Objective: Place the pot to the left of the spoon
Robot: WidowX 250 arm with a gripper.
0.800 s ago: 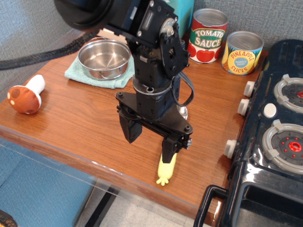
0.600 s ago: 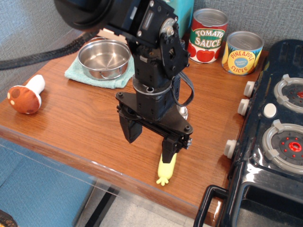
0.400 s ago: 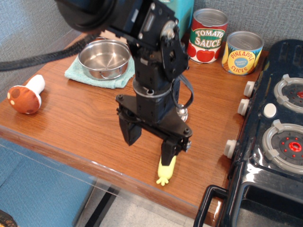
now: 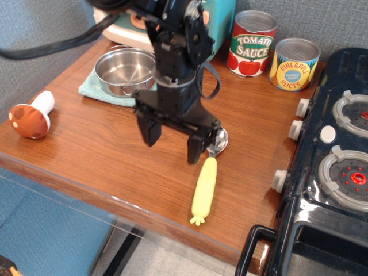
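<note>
Shiny steel pot (image 4: 126, 71) on teal cloth (image 4: 95, 89); black gripper (image 4: 174, 144) jaws wide, empty.

The pot (image 4: 126, 70) sits on a cloth (image 4: 98, 89) at the back left of the table (image 4: 103, 155). The spoon (image 4: 206, 181) lies near the front edge. My claw (image 4: 172, 138) hangs between them. A toy mushroom (image 4: 31, 117) is far left. Two cans (image 4: 253, 43) stand at the back. A stove (image 4: 333, 155) is on the right.

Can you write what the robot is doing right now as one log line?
hand: open, empty, above table | pot: on green cloth, untouched | spoon: near table's front edge
</note>
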